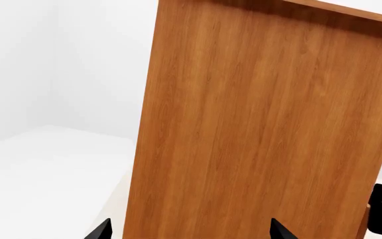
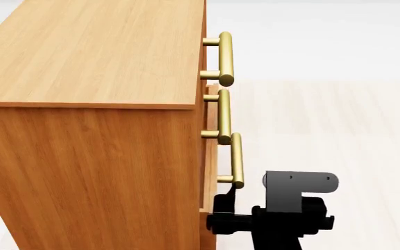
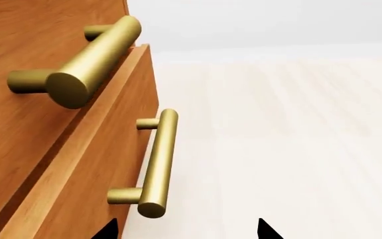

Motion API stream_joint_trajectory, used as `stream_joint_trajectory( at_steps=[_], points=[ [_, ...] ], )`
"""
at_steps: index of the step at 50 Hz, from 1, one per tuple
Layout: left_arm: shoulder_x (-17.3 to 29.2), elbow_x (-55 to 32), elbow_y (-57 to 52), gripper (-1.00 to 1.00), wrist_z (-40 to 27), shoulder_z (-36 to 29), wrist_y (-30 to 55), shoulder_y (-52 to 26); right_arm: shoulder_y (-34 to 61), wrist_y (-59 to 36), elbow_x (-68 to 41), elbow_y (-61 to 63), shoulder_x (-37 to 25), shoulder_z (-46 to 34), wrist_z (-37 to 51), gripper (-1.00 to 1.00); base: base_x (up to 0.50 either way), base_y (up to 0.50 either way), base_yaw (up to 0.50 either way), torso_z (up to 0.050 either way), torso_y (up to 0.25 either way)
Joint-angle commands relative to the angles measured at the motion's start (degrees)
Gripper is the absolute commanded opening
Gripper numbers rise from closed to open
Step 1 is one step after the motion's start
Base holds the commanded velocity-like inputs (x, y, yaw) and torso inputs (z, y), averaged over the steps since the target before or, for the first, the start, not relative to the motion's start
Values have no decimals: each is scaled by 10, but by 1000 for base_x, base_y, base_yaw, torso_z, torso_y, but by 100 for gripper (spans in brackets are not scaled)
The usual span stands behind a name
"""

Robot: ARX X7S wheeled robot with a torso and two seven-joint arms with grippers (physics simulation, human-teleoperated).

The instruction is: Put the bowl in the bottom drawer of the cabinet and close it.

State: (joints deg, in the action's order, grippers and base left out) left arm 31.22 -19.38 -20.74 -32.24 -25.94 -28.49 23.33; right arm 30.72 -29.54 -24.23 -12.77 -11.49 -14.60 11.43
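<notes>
- Cabinet point(image 2: 96, 156) fills the head view, three brass handles stacked; bottom drawer point(image 2: 210, 172) slightly out, just beside right gripper point(image 3: 184, 231).
- Right gripper fingertips spread.
- Left gripper point(image 1: 187, 233) spread, facing the cabinet's side.

- You are looking, in the head view, at a pale floor point(image 2: 339, 130) whose faint plank lines are running away from you; it is giving way to plain white at the far edge.
- You are seeing one piece of furniture, the orange-brown wood-grain cabinet point(image 2: 89, 172), standing on that floor and filling the left half of the head view.
- In the left wrist view you are facing bare white walls point(image 1: 78, 59) that are meeting in a soft vertical corner.
- Even, diffuse light is falling everywhere; no hard shadows are showing on the floor.
</notes>
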Motion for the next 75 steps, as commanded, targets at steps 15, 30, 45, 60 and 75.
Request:
stream_joint_trajectory(
  at_steps=[15,30,45,60,75],
  points=[
    [1,-1,0,100,-2,-1,0,-1,-7,-8,19,-23,11,-14,2,100,0,0,0,-1,0],
    [1,-1,1,100,-2,-1,-2,-1,3,4,13,-39,17,-19,-7,100,2,1,1,-1,0],
    [1,-1,2,100,-3,-2,-3,0,1,0,-14,-15,13,-33,-52,100,4,2,5,-1,0],
    [4,-1,-5,100,-7,-1,0,1,-18,-57,-78,47,-25,-49,-132,100,0,0,0,-1,0],
    [2,-2,1,100,-6,-2,-4,-1,-2,-86,-115,52,-49,-53,-186,100,0,0,0,0,0]
  ],
)
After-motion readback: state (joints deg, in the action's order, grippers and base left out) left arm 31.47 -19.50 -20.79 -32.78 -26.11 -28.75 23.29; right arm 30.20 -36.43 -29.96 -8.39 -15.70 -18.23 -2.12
